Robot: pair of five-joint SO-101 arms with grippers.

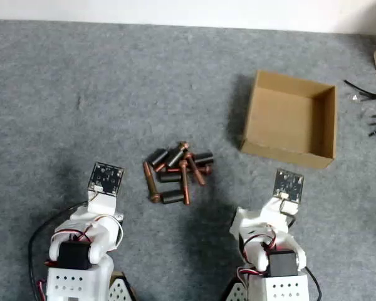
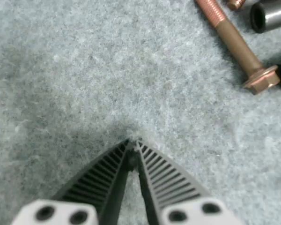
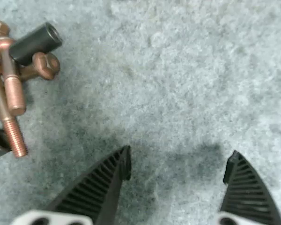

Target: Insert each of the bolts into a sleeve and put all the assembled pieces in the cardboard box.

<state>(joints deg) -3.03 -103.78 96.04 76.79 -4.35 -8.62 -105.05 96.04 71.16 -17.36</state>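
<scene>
Left wrist view, bolt (image 2: 230,40) tip cut off

White arms (image 1: 104,237), black ribbed fingers (image 2: 102,180), red wires (image 1: 83,234)

Robot lab tabletop: twin arms (image 1: 88,244), grey felt mat (image 1: 62,81).

Bolts (image 1: 185,182) and sleeves (image 1: 172,197) in one heap on the table (image 1: 81,94), cardboard box (image 1: 287,154) behind them to the right.
</scene>
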